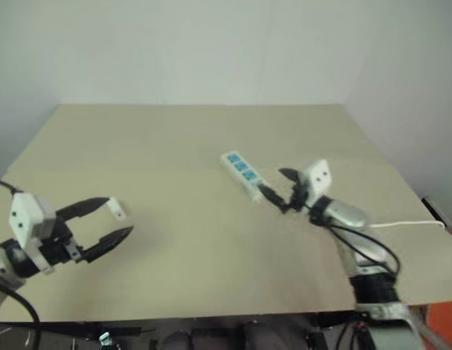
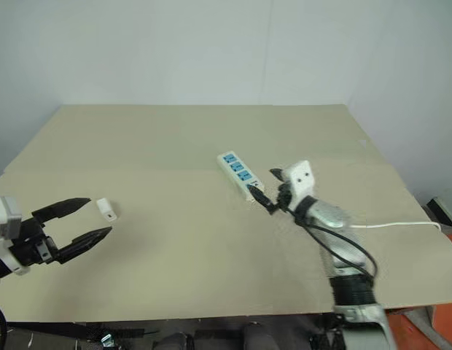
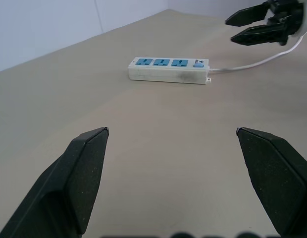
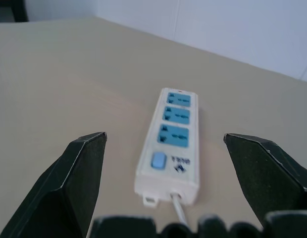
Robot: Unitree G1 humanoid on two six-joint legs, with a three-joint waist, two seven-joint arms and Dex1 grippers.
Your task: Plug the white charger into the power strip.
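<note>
Right eye view: the strip (image 2: pixel 239 173) lies flat on the table (image 2: pixel 175 138), a bit right of the middle and nearer the far edge, its three blue sockets facing up. Its cord (image 2: pixel 401 224) runs toward the right edge. The right gripper (image 2: pixel 268 191) hovers at the strip's switch end, jaws released and empty. The charger (image 2: pixel 106 209) lies near the left edge, well apart from the strip. The left gripper (image 2: pixel 86 219) is just beside the charger, jaws spread wide, holding nothing.
</note>
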